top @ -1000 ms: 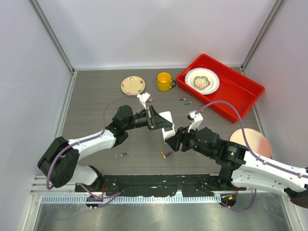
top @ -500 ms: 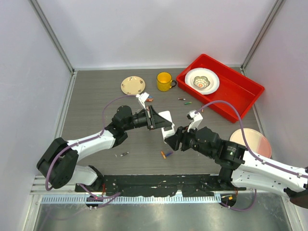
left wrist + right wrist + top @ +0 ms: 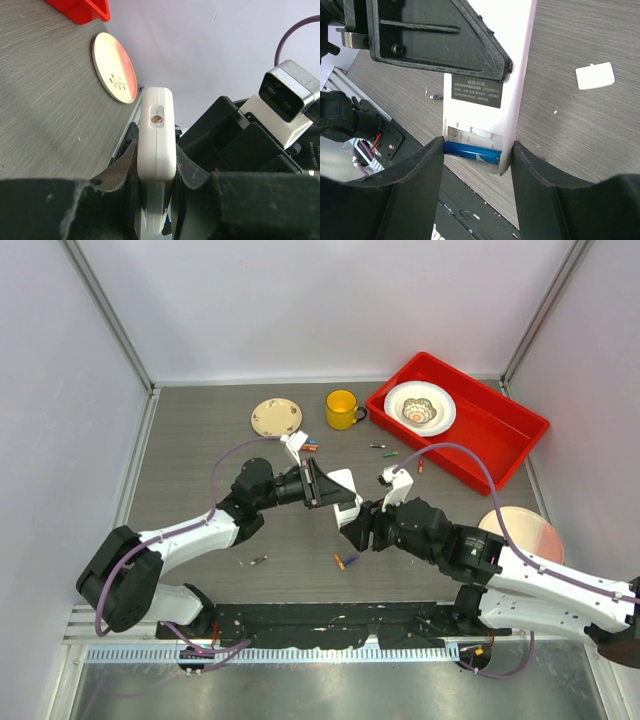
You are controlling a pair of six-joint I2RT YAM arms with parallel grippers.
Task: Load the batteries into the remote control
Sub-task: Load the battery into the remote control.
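left fingers (image 3: pixel 117 172) clamp the remote control (image 3: pixel 156 135) while right fingers (image 3: pixel 405 187), half spread astride its open end, grip unclear, should press the blue battery (image 3: pixel 472 152) squarely flat.

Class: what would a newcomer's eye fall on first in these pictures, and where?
A slim white plastic remote control, clamped above mid-table in the left end effector, with the right end effector flanking its open end. A blue cylindrical battery lies in its compartment. At the far right sits a red plastic tray.

Left tool nearer the remote control (image 3: pixel 344 483).
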